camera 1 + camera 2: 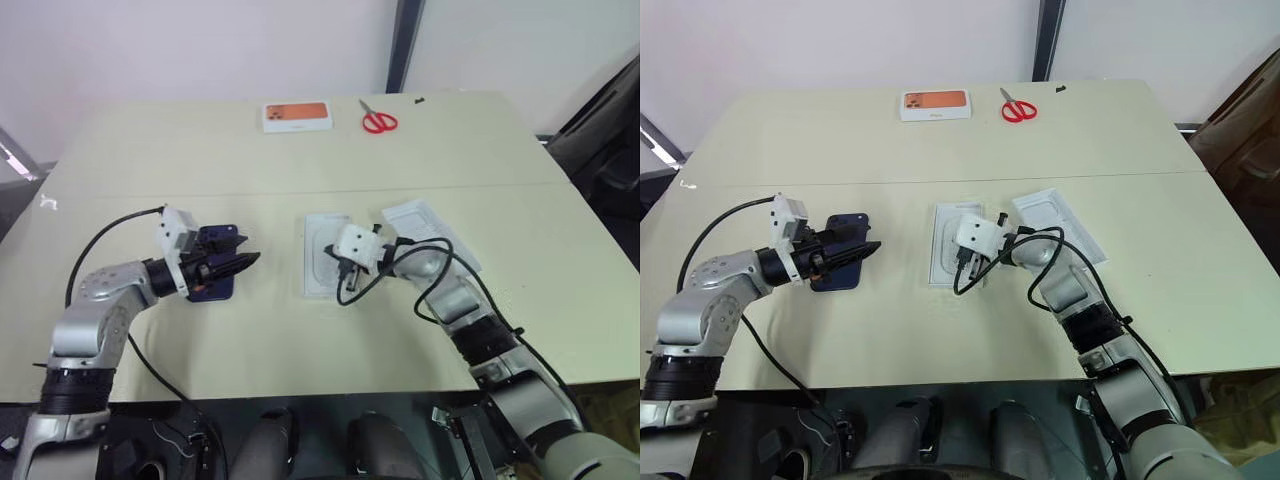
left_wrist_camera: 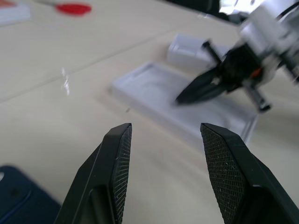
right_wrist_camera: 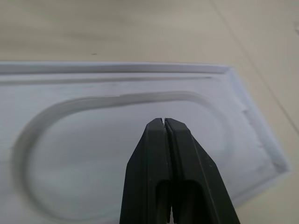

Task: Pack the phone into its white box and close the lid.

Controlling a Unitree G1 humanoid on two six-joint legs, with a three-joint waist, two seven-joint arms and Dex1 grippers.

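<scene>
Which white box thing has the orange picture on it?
The small white box at the table's far edge, beside the red scissors. The other white pieces are plain.

You are looking down on a pale cream table (image 1: 300, 330) whose top is crossed by a thin seam running side to side, a little beyond the middle. Behind its far edge stands a plain white wall (image 1: 200, 45), broken by a dark vertical post (image 1: 404, 45) right of centre. At the far right you see a dark piece of furniture (image 1: 610, 120) just beside the table's corner, though you cannot tell what it is. The light is soft and even, with faint shadows.
</scene>
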